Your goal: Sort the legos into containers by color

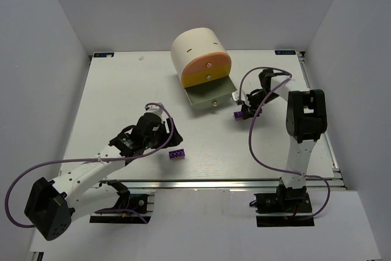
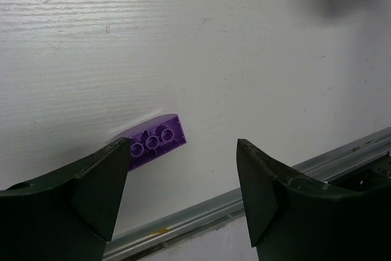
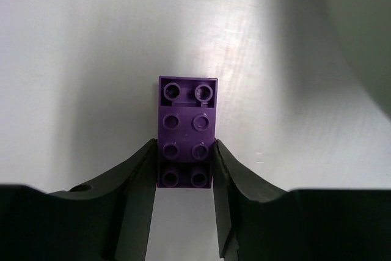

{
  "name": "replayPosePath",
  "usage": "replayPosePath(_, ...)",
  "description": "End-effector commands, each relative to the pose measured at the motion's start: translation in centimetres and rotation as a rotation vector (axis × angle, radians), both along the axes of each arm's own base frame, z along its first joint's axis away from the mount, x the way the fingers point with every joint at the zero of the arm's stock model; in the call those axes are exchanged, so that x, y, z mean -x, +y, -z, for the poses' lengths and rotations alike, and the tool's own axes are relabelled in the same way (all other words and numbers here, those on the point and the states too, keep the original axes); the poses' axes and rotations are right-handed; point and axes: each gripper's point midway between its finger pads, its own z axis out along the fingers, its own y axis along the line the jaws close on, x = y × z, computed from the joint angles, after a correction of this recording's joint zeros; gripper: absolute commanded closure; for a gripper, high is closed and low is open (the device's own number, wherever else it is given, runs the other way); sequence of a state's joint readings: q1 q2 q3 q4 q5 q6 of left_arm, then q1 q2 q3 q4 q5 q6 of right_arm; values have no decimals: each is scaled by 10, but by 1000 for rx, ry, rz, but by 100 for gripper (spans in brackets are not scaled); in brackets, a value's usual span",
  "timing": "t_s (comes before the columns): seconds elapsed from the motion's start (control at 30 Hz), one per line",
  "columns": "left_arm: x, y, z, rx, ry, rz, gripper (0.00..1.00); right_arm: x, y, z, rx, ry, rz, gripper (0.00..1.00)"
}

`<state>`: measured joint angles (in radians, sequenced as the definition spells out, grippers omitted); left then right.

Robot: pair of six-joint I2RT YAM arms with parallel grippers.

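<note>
A light purple lego (image 1: 177,154) lies underside up on the table near the front edge. My left gripper (image 1: 157,140) is open just left of it. In the left wrist view the lego (image 2: 156,142) lies off my left fingertip (image 2: 119,154), partly in the gap of the left gripper (image 2: 183,148). My right gripper (image 1: 243,110) is shut on a dark purple lego (image 1: 239,114) right of the cabinet (image 1: 195,46). In the right wrist view that lego (image 3: 186,111) sits studs up in the right gripper (image 3: 184,151). The grey-green drawer (image 1: 211,96) is pulled out. The peach-orange drawer (image 1: 206,64) and yellow drawer (image 1: 206,78) are shut. No green, orange or yellow lego is in view.
A metal rail (image 1: 232,181) runs along the table's front edge, also seen in the left wrist view (image 2: 293,172). White walls close in the table on the left, back and right. A purple cable (image 1: 253,145) loops beside the right arm.
</note>
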<state>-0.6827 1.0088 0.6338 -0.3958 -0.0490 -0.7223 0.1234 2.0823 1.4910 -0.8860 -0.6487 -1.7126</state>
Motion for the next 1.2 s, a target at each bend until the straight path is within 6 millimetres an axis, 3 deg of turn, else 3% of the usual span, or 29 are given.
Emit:
replayPosePath(0.0, 0, 2, -12, 16, -33, -12, 20, 42, -1, -46, -30, -13, -111, 90)
replayPosePath(0.07, 1, 2, -10, 15, -29, -7, 20, 56, 10, -72, -99, -25, -139, 93)
replayPosePath(0.1, 2, 3, -8, 13, -25, -6, 20, 62, 15, -96, -124, -59, -139, 93)
replayPosePath(0.2, 3, 1, -5, 13, -14, 4, 20, 63, 36, -138, -193, -118, -74, 93)
replayPosePath(0.33, 4, 0, -2, 0, 5, 13, 20, 31, 68, -177, -257, -307, -13, 93)
replayPosePath(0.4, 3, 1, -2, -10, 5, 9, 20, 16, 72, -179, -237, -353, 21, 93)
replayPosePath(0.43, 3, 2, -3, -9, 4, 7, 20, 5, 84, -186, -253, -391, 40, 92)
replayPosePath(0.6, 3, 3, -6, -8, 4, -6, 20, -38, 103, -174, -200, -425, 100, 88)
replayPosePath(0.63, 4, 4, -6, -10, 6, -8, 20, -48, 108, -184, -206, -452, 106, 86)
replayPosePath(0.7, 4, 5, -7, -11, 8, -10, 20, -58, 116, -173, -181, -440, 109, 73)
replayPosePath(0.73, 5, 6, -6, -16, 13, -11, 20, -65, 116, -178, -179, -457, 114, 67)
replayPosePath(0.77, 4, 5, -6, -20, 16, -10, 20, -69, 119, -173, -164, -457, 118, 52)
replayPosePath(0.8, 6, 6, -4, -26, 26, -12, 20, -72, 119, -174, -163, -463, 124, 48)
replayPosePath(0.93, 7, 4, -2, -24, 57, -16, 20, -76, 118, -176, -170, -464, 153, 41)
replayPosePath(1.07, 8, 1, 6, -44, 97, 0, 20, -61, 116, -188, -208, -438, 170, 41)
replayPosePath(1.1, 7, 0, 6, -50, 98, 8, 20, -56, 114, -193, -225, -417, 194, 42)
replayPosePath(1.17, 7, -2, 10, -79, 100, 51, 24, -33, 116, -207, -297, -351, 174, 55)
